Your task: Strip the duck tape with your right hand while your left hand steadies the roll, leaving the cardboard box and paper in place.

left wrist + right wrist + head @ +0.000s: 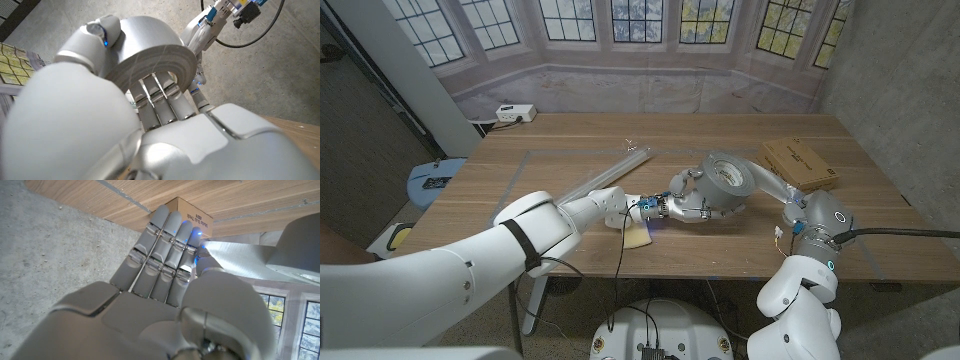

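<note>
The duck tape roll (730, 180) is held tilted above the wooden surface (560, 150), right of centre, just beside the cardboard box (800, 163), which lies flat near the far right corner. The left hand (692, 205) holds the roll from its near side; in the left wrist view its fingers (160, 100) reach into the roll's core (150, 60). The right hand (770, 182) pinches a strip of tape (235, 260) pulled off the roll's right side, thumb against closed fingers (165, 250). A sheet of paper (638, 234) lies under the left forearm. A clear tube (610, 172) lies diagonally left of the roll.
</note>
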### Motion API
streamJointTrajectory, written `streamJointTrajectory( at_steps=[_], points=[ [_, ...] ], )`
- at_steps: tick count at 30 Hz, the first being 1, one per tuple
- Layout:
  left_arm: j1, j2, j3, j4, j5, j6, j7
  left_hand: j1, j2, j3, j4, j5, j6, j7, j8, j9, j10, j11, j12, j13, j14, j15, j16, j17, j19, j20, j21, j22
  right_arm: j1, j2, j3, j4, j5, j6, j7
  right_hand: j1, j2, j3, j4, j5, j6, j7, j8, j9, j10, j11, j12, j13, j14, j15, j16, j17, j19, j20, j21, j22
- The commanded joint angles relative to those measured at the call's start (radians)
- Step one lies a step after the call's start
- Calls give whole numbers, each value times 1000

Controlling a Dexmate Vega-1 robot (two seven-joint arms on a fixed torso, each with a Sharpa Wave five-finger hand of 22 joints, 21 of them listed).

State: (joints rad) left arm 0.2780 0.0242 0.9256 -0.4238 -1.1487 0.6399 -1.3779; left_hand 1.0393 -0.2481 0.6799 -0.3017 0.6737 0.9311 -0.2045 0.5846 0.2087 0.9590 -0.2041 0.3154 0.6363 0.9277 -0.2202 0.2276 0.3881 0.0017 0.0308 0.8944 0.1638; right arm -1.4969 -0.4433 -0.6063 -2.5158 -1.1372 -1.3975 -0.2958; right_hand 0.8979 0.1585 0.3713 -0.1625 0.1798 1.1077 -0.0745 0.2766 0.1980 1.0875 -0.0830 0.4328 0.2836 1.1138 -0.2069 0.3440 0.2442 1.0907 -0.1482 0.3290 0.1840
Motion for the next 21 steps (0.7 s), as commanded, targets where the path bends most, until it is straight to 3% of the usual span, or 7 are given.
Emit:
streamJointTrajectory(
  at_steps=[1, 10, 21],
  points=[
    [11, 19, 65, -33, -94, -10, 0, 212, 311, 111, 151, 1, -68, -13, -71, -13, -74, -3, -52, -22, -89, 11, -34, -28, 10, 15, -19, 4, -29, -14, 11, -21, 9, 1, -25, 11, -2, 8, 3, 1, 9, -1, -6, 4, 6, -1, 4, 6, 8, -22, 1, 5, 10, -4, 7, 3],
    [12, 28, 98, -44, -131, -21, 0, 172, 317, 89, 145, -12, -103, -14, -119, -15, -94, -2, -82, -48, -113, 17, -29, -52, 16, 21, -36, 5, -37, -31, 17, -33, 58, 1, -69, 15, -3, 9, 4, 1, 11, -3, -8, 5, 6, 3, 6, 13, 10, -23, -1, 9, 10, -4, 8, 3],
    [19, 8, 69, -24, -126, -36, 0, 150, 327, 80, 136, -20, -92, -15, -149, -15, -94, 1, -98, -76, -118, 17, -25, -76, 24, 24, -52, 5, -52, -31, 25, -43, 73, 1, -89, 18, -5, 10, 5, 1, 13, -1, -10, 6, 7, -3, 7, 20, 13, -23, -3, 11, 10, -4, 8, 3]
  ],
)
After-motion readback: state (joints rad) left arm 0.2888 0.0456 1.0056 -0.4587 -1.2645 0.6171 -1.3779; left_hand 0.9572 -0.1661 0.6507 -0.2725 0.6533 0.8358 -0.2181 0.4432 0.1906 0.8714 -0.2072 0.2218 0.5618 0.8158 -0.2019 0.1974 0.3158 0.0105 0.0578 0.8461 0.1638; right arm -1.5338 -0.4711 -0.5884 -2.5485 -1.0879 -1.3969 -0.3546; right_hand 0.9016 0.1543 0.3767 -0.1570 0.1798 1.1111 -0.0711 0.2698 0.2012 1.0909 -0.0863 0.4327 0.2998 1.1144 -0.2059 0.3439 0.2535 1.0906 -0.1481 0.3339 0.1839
